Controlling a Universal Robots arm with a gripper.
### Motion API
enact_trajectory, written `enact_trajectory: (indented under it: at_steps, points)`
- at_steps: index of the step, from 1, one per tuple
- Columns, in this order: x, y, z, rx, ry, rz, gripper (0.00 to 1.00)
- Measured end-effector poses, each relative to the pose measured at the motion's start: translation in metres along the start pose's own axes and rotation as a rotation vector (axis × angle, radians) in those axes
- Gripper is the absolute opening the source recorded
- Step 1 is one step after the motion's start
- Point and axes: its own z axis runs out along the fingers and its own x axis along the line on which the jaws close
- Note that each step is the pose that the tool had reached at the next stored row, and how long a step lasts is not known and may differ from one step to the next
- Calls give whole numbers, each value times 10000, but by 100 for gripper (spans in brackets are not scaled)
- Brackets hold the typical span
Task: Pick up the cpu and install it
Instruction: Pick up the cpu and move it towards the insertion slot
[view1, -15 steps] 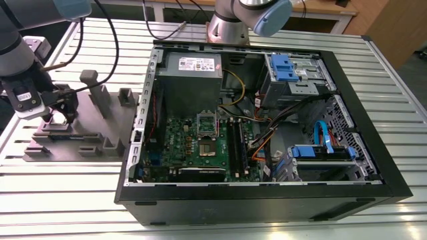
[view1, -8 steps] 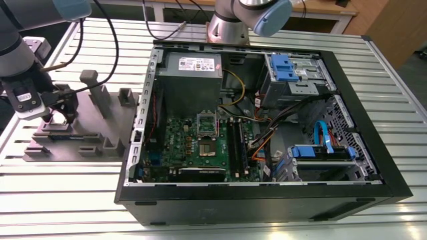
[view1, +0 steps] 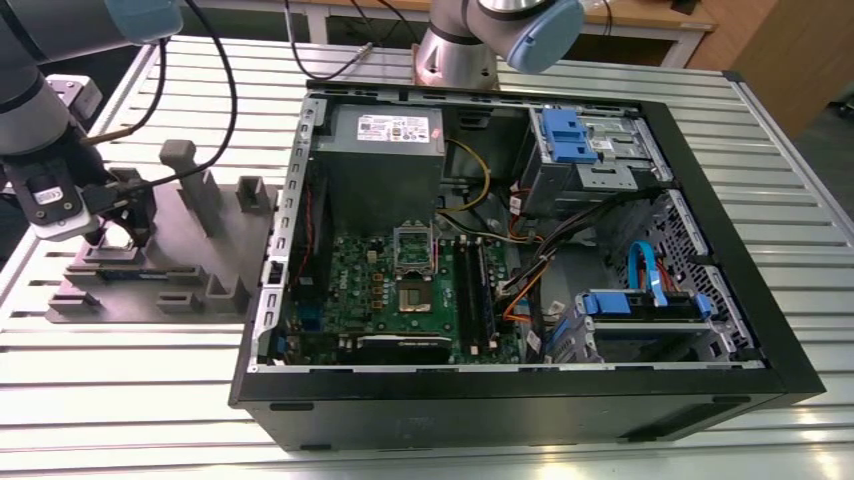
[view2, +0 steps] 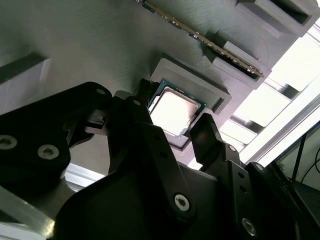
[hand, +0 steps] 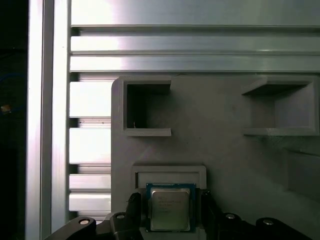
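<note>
At the fixture (view1: 200, 265): the gripper (view1: 118, 232) was down over it, off at the exterior view's left, well apart from the case (view1: 534, 400).
Cpu (hand: 170, 210): lay flat in its shallow pocket (hand: 170, 171) on the fixture, shiny top up, not lifted.
Fingers (hand: 134, 209): spread, one on each side of the cpu in both wrist views. One looked just beside an edge and the other had a clear gap. Nothing grasped, far as I could tell.
Socket (view1: 416, 292): sat inside the case, too small to say much about it.
Risk, off-centre squeeze: just my guess, but the gaps weren't even. One finger would hit first and shove the chip against the pocket wall, so it could tilt or jam.
Risk, thin grip: flat chip, slim edges, smooth metal. If the fingers caught only a sliver, it could slip or twist coming out.
Risk, pocket rim: fingers sitting too low might have closed on plastic instead of the chip.
Risk, carry-over: any twist picked up here would have gone along to the socket, where crooked seating is bad news.
</note>
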Motion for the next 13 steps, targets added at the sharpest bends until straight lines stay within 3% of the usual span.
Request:
enact_trajectory:
  at_steps: [9, 13]
  points:
    - [12, 0, 2, -2, -17, 0, 60]
    - [25, 0, 3, -2, -51, -1, 60]
